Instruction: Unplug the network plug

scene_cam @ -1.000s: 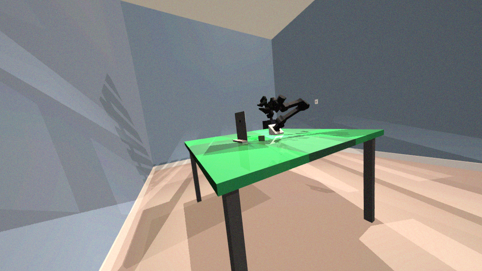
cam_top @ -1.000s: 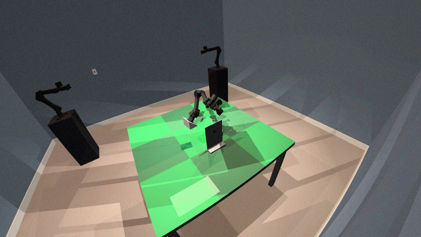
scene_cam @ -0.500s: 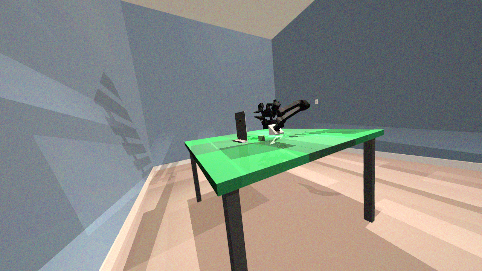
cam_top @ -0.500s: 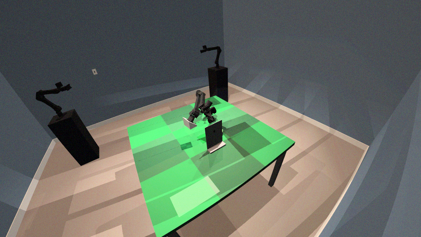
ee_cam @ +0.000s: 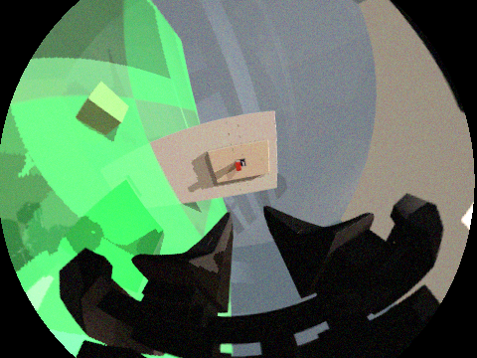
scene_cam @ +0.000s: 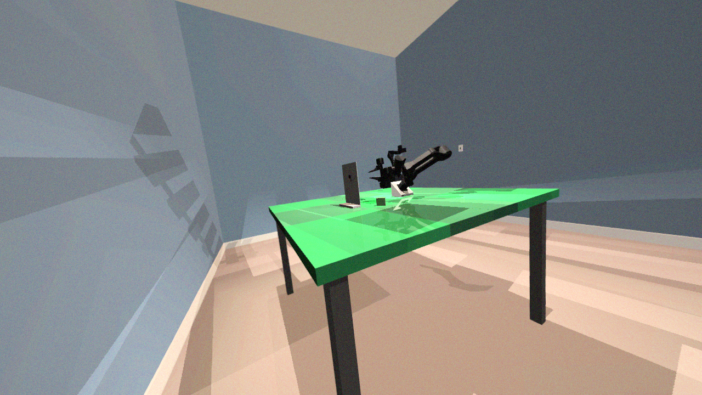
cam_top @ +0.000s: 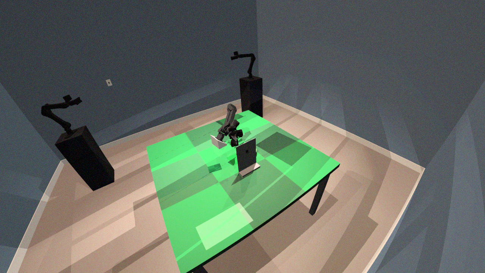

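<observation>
Fingers fill the bottom of the wrist view, the claw (ee_cam: pixel 246 227) narrowed to a slim gap with nothing in it, probably preset to press the tab. Beyond, at mid-frame, the panel (ee_cam: pixel 226 133) faces them, plug (ee_cam: pixel 238 165) seated in its socket. Upper left lies a small block on the desk (ee_cam: pixel 67 159). Nothing stands between claw and plug.

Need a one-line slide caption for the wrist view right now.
Partly closed, empty gripper faces the upright panel, short of the red-tabbed plug seated in its socket.
</observation>
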You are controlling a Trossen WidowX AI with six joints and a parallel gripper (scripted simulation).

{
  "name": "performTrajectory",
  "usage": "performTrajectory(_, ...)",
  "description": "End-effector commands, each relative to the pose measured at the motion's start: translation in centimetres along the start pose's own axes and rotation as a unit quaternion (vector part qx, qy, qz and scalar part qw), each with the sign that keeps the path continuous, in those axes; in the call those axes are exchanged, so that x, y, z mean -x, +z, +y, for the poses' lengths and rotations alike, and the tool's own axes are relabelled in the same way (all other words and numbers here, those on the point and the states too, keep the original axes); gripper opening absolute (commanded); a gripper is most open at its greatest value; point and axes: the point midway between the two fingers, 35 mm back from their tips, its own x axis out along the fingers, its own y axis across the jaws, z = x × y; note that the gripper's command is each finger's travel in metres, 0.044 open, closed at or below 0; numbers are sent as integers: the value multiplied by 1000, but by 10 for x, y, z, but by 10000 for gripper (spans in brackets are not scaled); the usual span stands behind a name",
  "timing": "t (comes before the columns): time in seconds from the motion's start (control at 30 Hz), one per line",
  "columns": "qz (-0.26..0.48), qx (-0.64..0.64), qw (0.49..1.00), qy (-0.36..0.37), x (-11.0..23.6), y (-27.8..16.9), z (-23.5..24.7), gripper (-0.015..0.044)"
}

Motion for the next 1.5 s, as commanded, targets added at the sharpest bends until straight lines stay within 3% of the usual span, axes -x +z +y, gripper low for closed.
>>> performTrajectory(0.0,-1,7,1000,-1,-1,-1,0,156)
performTrajectory(1.47,-17,18,999,-24,-71,20,-1,156)
